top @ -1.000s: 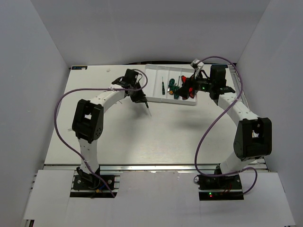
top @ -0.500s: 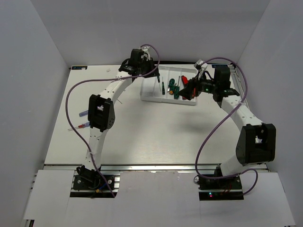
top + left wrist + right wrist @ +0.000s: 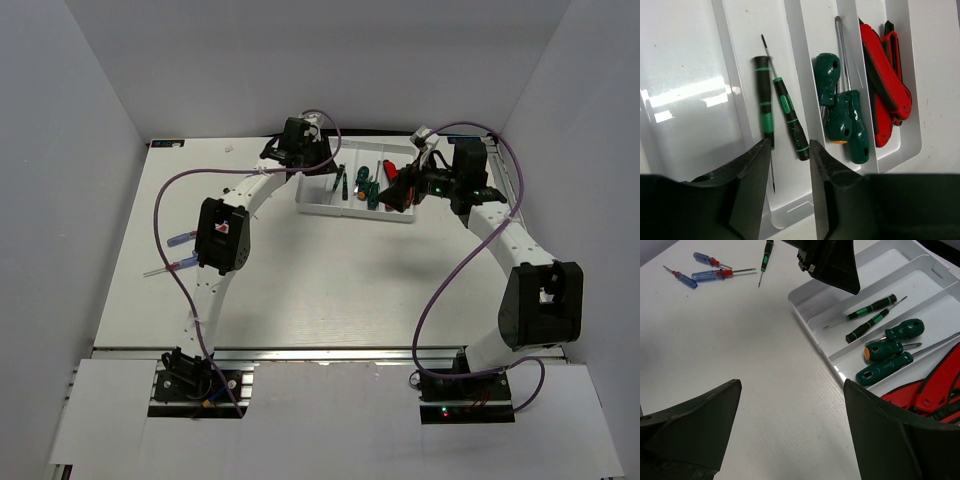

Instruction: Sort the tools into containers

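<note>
The white tray (image 3: 312, 196) stands at the back of the table. In the left wrist view its first compartment (image 3: 685, 60) is bare. The second holds two small green-and-black screwdrivers (image 3: 789, 117). The third holds three big green-handled screwdrivers (image 3: 846, 125). The fourth holds red-and-black utility knives (image 3: 887, 95). My left gripper (image 3: 789, 150) hovers open and empty over the second compartment; it also shows in the top view (image 3: 328, 168). My right gripper (image 3: 792, 405) is wide open and empty over the tray (image 3: 807, 315), near its right end in the top view (image 3: 398, 190).
Three small blue-and-red screwdrivers (image 3: 707, 274) and one small green screwdriver (image 3: 768, 249) lie on the table left of the tray. The blue ones show at the far left in the top view (image 3: 172, 252). White walls enclose the table.
My left arm swung from the table to over the tray with a small green screwdriver. Its jaws now stand open, and two small green screwdrivers lie in the second compartment. The right arm barely moved.
</note>
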You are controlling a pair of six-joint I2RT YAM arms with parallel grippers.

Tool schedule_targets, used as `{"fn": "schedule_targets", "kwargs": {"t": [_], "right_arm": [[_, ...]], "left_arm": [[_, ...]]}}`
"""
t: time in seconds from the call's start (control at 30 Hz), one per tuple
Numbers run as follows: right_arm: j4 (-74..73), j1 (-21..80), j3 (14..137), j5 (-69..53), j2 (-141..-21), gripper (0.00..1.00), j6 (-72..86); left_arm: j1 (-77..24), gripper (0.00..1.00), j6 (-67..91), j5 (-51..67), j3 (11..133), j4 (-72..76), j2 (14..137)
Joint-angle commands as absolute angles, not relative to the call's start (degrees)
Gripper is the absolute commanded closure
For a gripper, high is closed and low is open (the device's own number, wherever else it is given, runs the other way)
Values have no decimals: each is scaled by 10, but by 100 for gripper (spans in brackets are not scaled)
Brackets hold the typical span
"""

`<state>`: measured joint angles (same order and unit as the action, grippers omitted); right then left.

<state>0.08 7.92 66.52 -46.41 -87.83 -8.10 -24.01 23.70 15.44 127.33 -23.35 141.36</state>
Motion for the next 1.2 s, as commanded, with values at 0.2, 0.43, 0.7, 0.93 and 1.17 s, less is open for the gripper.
{"fn": "schedule_targets", "kwargs": {"t": [0.2,0.43,0.7,0.93,1.17], "right_arm": [[-15,76,662,-475,-862,11,-111],[-79,77,673,-504,-861,11,-206],[-101,76,664,-495,-866,11,-251],[-103,77,666,-490,-876,11,-253],[-105,77,667,-482,-877,11,-255]], "left_arm": [[-250,44,211,135,1269,-227,1375],[-204,42,245,118,1145,-229,1268],[-93,35,292,84,930,-207,1127],[-55,33,345,-27,925,-285,1135],[-47,34,408,-124,1037,-402,1230]]}}
